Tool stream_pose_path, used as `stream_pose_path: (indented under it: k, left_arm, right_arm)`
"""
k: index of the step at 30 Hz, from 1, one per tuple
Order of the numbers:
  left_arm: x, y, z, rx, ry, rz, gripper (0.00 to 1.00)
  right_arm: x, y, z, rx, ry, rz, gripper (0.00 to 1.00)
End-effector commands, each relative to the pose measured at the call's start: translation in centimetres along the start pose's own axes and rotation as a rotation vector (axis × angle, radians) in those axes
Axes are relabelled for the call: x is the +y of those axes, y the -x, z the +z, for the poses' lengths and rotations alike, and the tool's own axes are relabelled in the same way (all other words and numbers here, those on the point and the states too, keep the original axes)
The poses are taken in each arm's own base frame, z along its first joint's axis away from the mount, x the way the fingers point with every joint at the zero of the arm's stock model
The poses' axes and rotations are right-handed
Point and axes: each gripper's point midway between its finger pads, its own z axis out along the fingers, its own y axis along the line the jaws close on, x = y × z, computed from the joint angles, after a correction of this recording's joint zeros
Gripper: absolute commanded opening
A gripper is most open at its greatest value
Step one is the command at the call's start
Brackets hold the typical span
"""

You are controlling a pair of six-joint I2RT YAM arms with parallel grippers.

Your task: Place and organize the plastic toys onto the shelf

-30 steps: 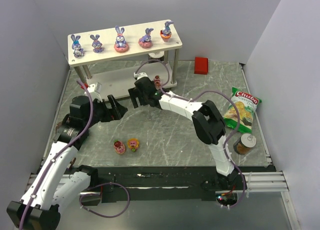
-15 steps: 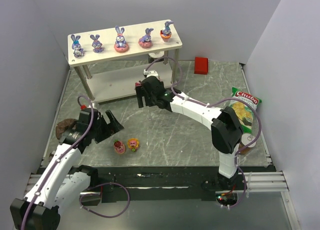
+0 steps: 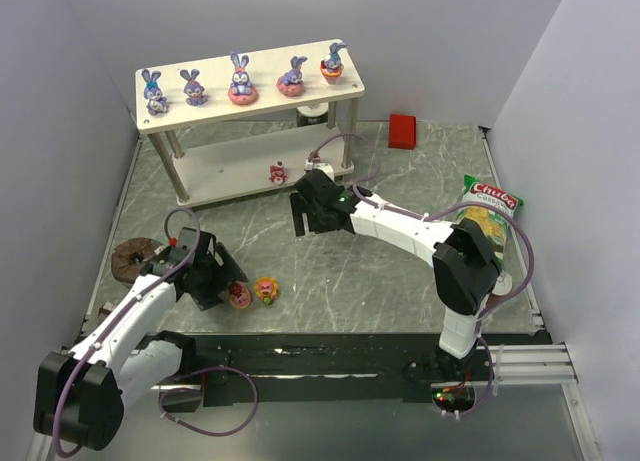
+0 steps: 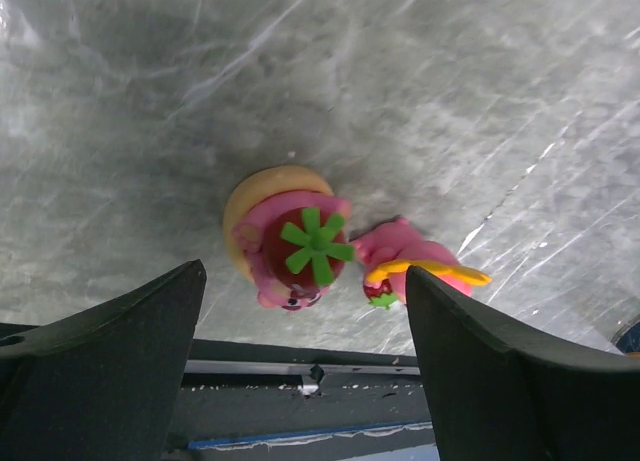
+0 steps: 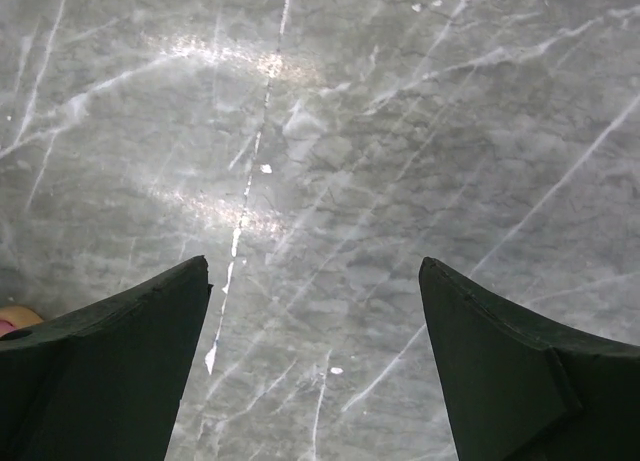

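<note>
The shelf [image 3: 205,91] stands at the back left. Five purple-blue bunnies [image 3: 242,81] line its top board, and a small red-pink sweet [image 3: 277,172] sits on its lower board. Two more plastic toys lie near the table's front edge: a strawberry sweet [image 3: 239,296] [image 4: 295,246] with a green star top, and a pink-and-yellow one [image 3: 266,289] [image 4: 415,271] beside it. My left gripper [image 3: 222,286] [image 4: 305,276] is open, its fingers either side of the strawberry sweet without touching it. My right gripper [image 3: 303,224] [image 5: 315,266] is open over bare marble in front of the shelf.
A brown ring cake [image 3: 130,256] lies left of my left arm. A red block [image 3: 403,131] sits at the back, right of the shelf. A chip bag [image 3: 485,219] and a jar [image 3: 490,289] stand at the right edge. The table's black front rail [image 4: 320,381] is just in front of the sweets.
My right gripper drew back from the lower board toward the near right, leaving the red-pink sweet there. My left gripper swung toward the front edge, down over the two sweets.
</note>
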Motion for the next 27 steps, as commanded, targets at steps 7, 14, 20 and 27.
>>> stream_pose_path:
  k: [7, 14, 20, 27]
  left_arm:
    - [-0.7, -1.0, 1.3, 0.072, -0.005, -0.014, 0.85]
    - [-0.2, -0.3, 1.4, 0.079, 0.096, 0.027, 0.74]
    - [-0.4, 1.0, 1.1, 0.045, 0.134, 0.060, 0.34]
    - [-2.7, 3.5, 0.5, -0.029, 0.094, 0.136, 0.01]
  right_arm:
    - [-1.3, -0.2, -0.8, 0.003, -0.007, 0.083, 0.91]
    - [-2.2, -0.2, -0.1, 0.014, -0.003, 0.143, 0.90]
    - [-2.8, 0.2, 0.2, 0.013, 0.007, 0.182, 0.89]
    - [-2.8, 1.1, -0.2, 0.001, 0.009, 0.185, 0.89]
